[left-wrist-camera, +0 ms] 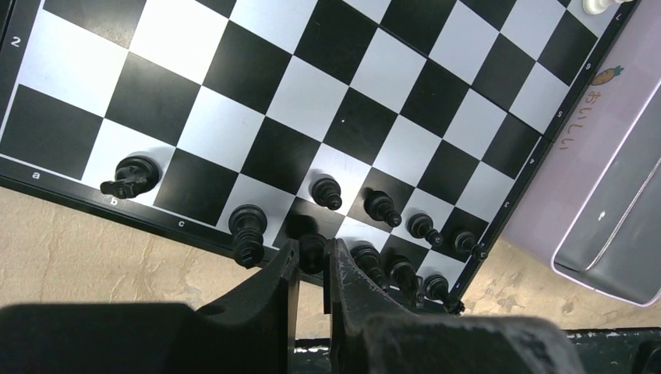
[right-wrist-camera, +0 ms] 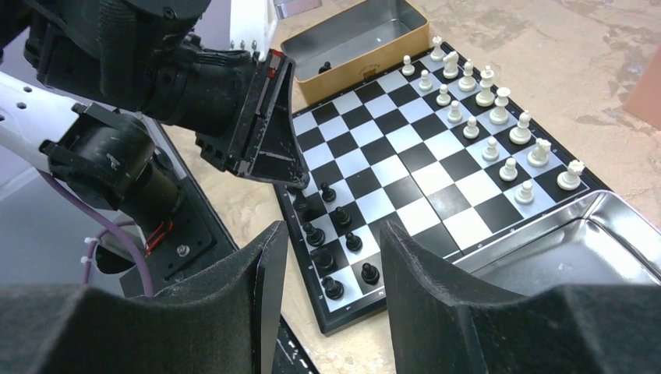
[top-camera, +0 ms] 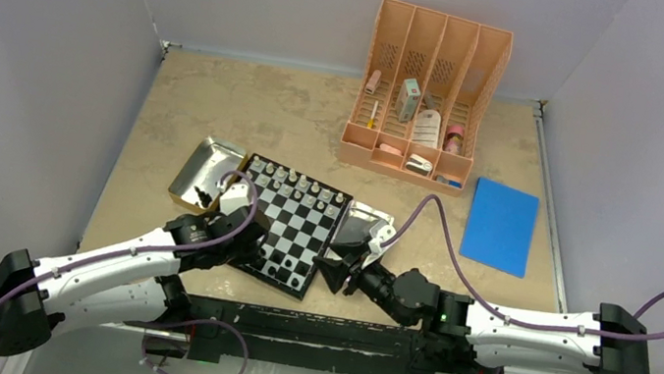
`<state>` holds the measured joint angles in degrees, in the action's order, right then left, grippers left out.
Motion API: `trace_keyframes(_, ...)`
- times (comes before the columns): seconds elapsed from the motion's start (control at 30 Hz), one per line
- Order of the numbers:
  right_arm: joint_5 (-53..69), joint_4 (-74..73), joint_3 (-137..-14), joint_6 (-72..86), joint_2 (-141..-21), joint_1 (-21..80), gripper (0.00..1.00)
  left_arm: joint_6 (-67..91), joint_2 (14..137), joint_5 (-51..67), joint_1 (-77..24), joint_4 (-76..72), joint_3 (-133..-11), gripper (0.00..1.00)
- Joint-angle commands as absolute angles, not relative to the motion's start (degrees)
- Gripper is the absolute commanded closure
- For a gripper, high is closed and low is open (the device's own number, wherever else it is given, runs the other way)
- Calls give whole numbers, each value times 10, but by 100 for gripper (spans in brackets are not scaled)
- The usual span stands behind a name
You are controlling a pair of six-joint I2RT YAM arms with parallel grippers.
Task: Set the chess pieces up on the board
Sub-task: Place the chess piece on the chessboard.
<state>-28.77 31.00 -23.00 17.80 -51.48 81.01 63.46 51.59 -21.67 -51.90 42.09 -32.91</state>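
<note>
left tool [left-wrist-camera: 312, 255] is pinching narrowly on a black piece [left-wrist-camera: 312, 243] at near edge of the board [top-camera: 298, 240] | right tool [right-wrist-camera: 334, 231] is hanging parted, gripping nothing, over board's right edge | board is lying on bench [top-camera: 259, 117], white pieces [right-wrist-camera: 499, 125] lining far rows

Black-and-white checked board [top-camera: 296, 231], white and black chess pieces [right-wrist-camera: 486, 82], blue mat [top-camera: 500, 225].

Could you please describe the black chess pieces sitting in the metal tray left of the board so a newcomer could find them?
Start at the board, then look to the open metal tray at its far left corner, by the white pieces. The black chess pieces sit together inside that tray, while the other black pieces crowd the board's near squares.
</note>
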Motion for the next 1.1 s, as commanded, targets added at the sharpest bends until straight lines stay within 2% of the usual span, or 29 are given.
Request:
trace_keyframes(0.0, -291, 328, -233, 174, -500, 811, 50, 619, 514, -231, -523, 387, -324, 100)
trace_keyframes(0.77, -301, 327, -233, 173, -495, 812, 50, 615, 551, -247, -528, 375, -319, 96)
trace_keyframes(1.07, -299, 329, -243, 164, -507, 812, 49, 619, 555, -255, -534, 384, -326, 91)
